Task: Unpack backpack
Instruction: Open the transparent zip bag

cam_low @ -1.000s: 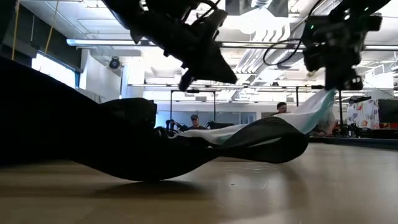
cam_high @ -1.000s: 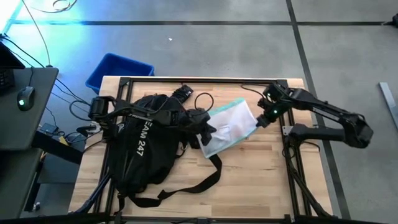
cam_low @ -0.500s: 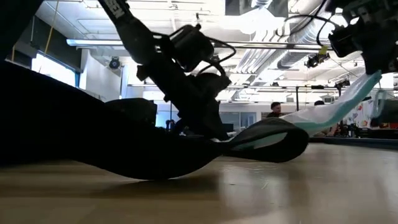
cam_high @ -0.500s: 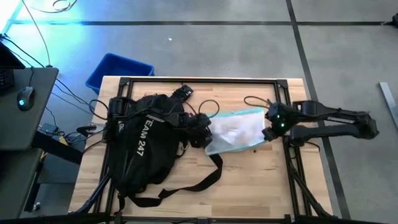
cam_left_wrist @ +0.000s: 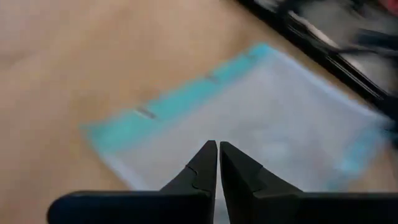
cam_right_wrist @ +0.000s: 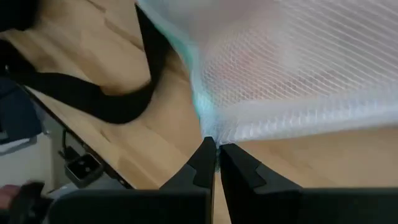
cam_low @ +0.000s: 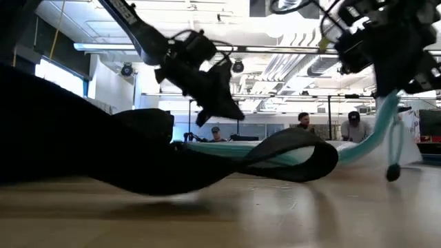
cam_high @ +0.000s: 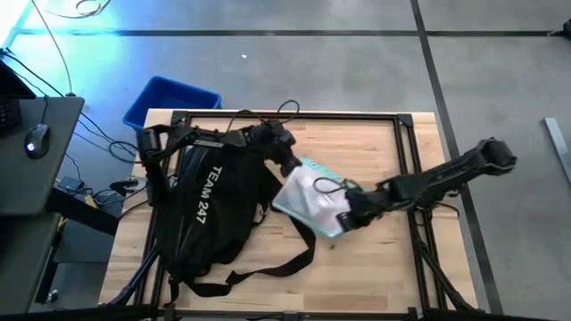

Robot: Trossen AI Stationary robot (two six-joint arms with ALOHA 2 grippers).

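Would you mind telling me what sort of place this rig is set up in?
Probably an open lab or workshop: bare concrete floor, exposed ceiling ducts, and people at workstations beyond the wooden table.

Lots of stuff blurring out or getting cropped here

The backpack (cam_low: pixel 83 158) is getting cut off by the low view's left edge, the mesh pouch (cam_left_wrist: pixel 249 118) is smearing in the left wrist view so its contents are staying unreadable, and the people (cam_low: pixel 303 122) behind the table are showing up too small.
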